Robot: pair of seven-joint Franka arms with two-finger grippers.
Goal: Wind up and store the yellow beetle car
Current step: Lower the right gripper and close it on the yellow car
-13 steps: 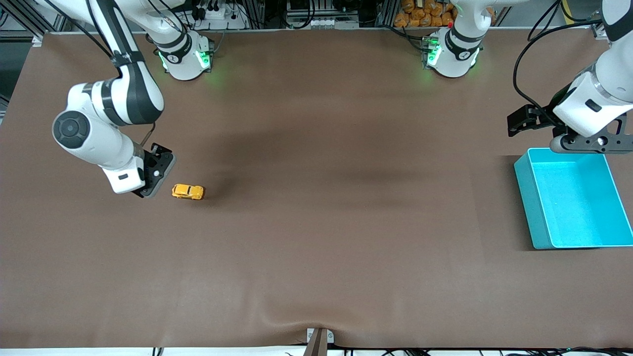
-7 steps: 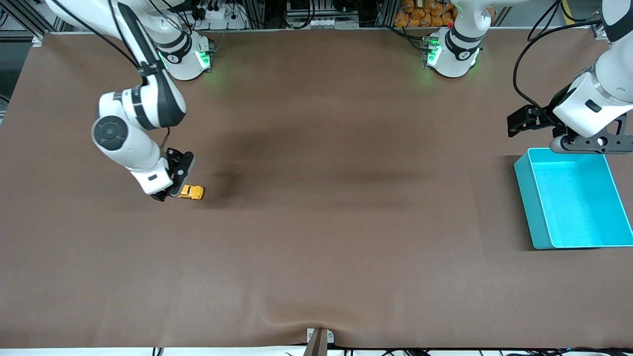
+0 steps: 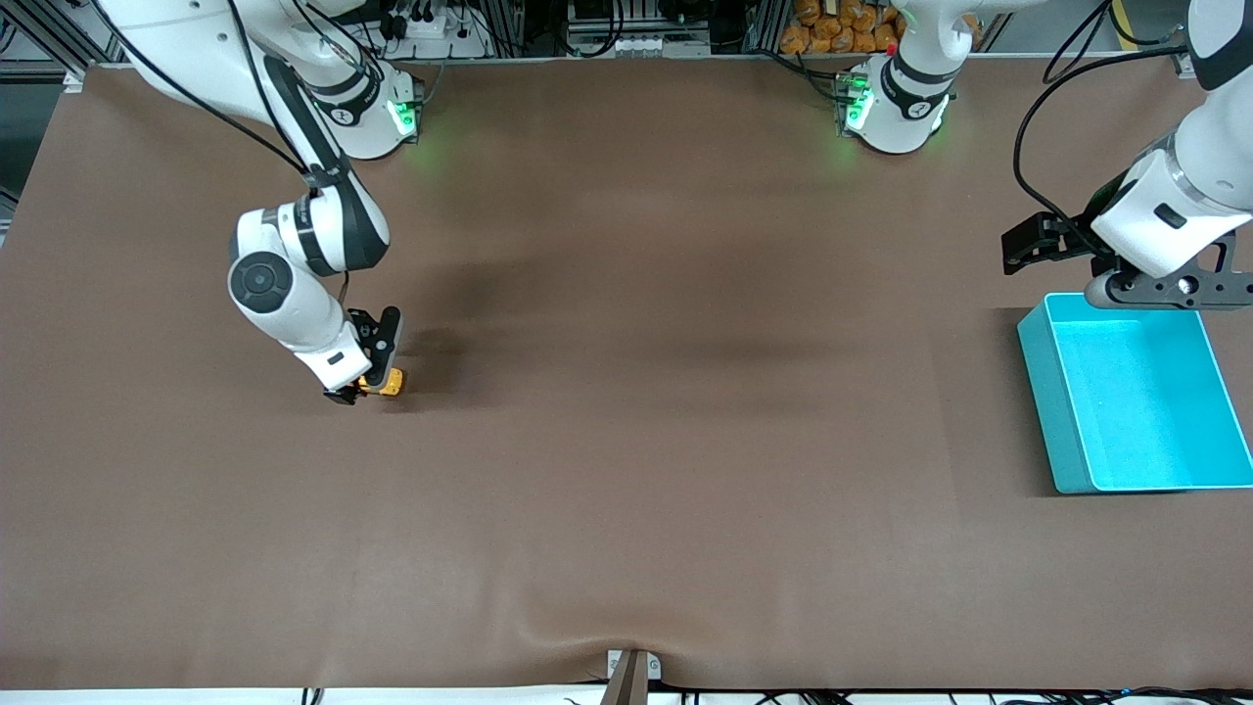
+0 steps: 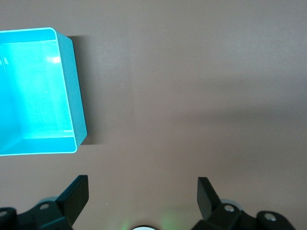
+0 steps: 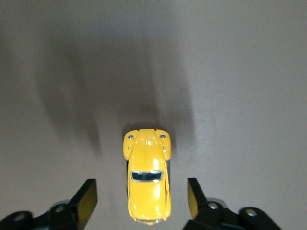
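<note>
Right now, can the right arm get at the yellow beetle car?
Probably yes. The right pincer is open directly over the yellow beetle car, one finger to each side of the body, with nothing between them. The car sits on the bare table.

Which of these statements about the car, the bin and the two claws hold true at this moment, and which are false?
1. The yellow beetle car stands on its wheels on the table. True.
2. The right claw is shut on the car. False: its fingers are open, one on each side of the car.
3. The car lies in the turquoise bin. False: the bin holds nothing; the car is at the right arm's end of the table.
4. The left claw is open, over bare table beside the bin. True.
5. The left claw holds the bin's rim. False: it touches nothing.
</note>
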